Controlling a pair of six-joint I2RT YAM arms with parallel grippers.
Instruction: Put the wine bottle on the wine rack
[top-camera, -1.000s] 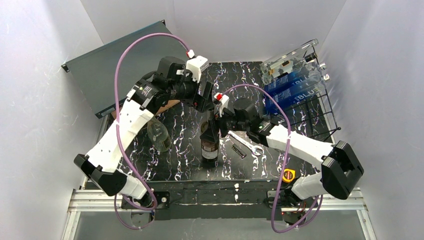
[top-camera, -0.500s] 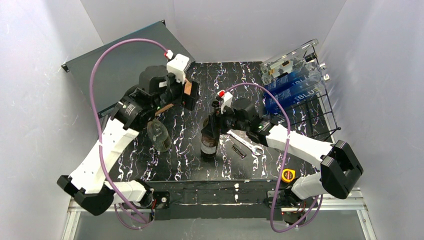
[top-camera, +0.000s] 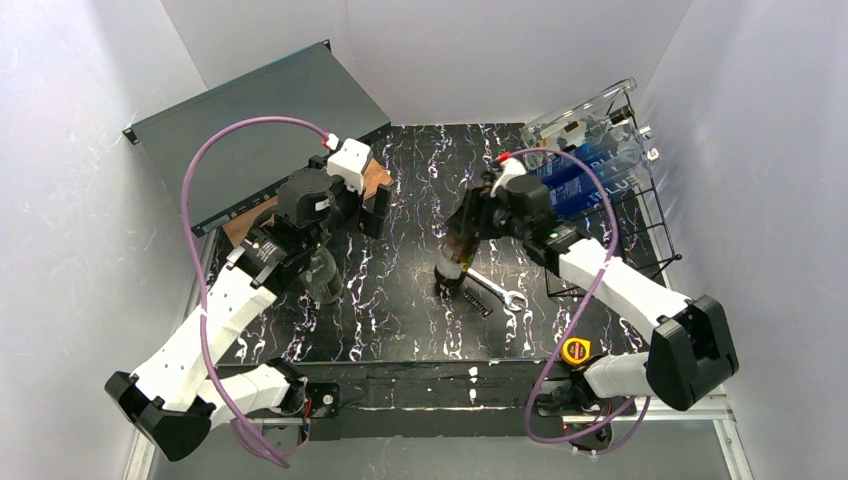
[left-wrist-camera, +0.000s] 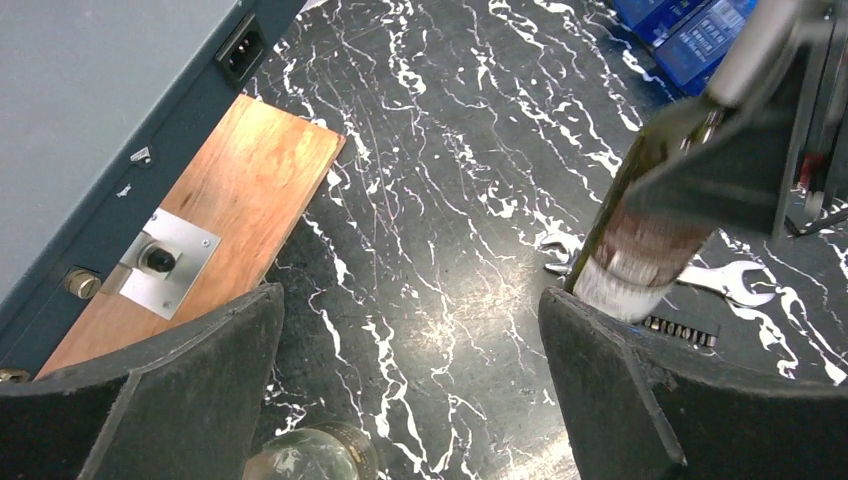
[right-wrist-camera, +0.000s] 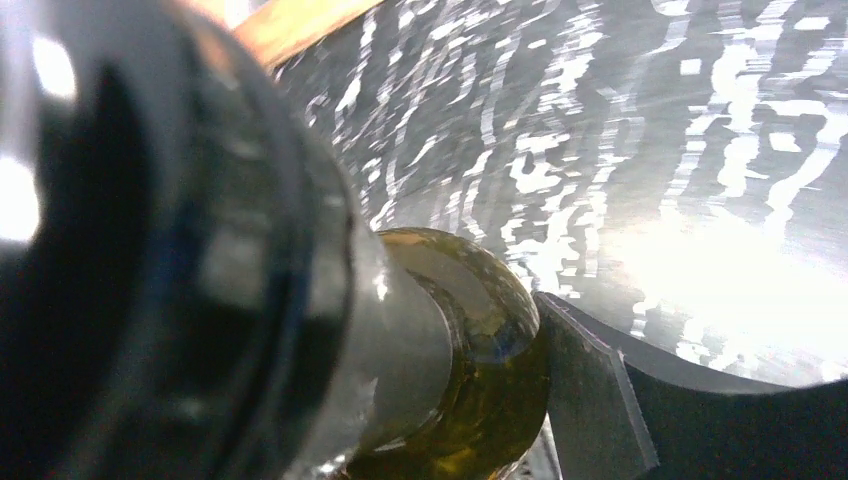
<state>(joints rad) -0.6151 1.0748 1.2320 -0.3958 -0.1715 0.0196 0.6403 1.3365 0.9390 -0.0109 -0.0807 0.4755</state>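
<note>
Amber-green glass gripped at the body: the bottle is gripped but not yet racked.
The right gripper (top-camera: 478, 212) is clamped around the body of the wine bottle (top-camera: 458, 255), which leans steeply. Its base is low over the black marbled table (top-camera: 400, 320) beside a wrench (top-camera: 497, 291); whether it is clear of the surface I cannot tell. The left gripper (top-camera: 376, 208) stands wide open and empty near the wooden board (left-wrist-camera: 230, 210). The wine rack (top-camera: 640, 225), carrying blue boxes (top-camera: 575, 175), is well apart. Pickup looks done; the carry and laying-down remain.
</note>
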